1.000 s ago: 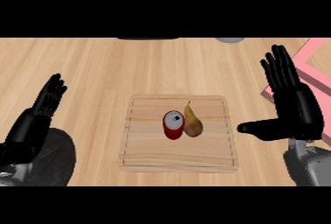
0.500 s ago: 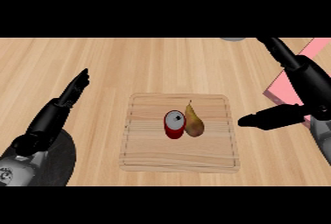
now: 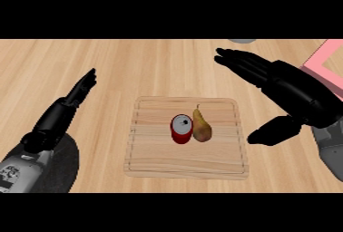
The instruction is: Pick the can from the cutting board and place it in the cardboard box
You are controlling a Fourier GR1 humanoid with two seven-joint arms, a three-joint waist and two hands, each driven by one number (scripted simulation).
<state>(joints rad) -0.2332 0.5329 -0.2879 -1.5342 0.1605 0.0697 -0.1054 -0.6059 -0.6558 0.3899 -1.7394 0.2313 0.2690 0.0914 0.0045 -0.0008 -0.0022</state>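
A red can (image 3: 181,129) with a silver top stands near the middle of the wooden cutting board (image 3: 154,156). Touching its right side is a brown pear (image 3: 201,127). My right hand (image 3: 288,93) hovers open above the board's right edge, fingers stretched toward the upper left, thumb pointing down toward the board. It is apart from the can. At the left, off the board, my left hand (image 3: 64,111) is open and seen edge-on, fingers pointing up. A pink object (image 3: 327,63) at the right edge is partly hidden by my right arm; it is the cardboard box.
A grey object (image 3: 241,41) peeks in at the top edge. Light wooden counter (image 3: 134,63) surrounds the board on all sides.
My right hand has swung left and forward, from beside the board to above its right edge. My left hand has turned edge-on and shifted slightly right. Can and pear have not moved.
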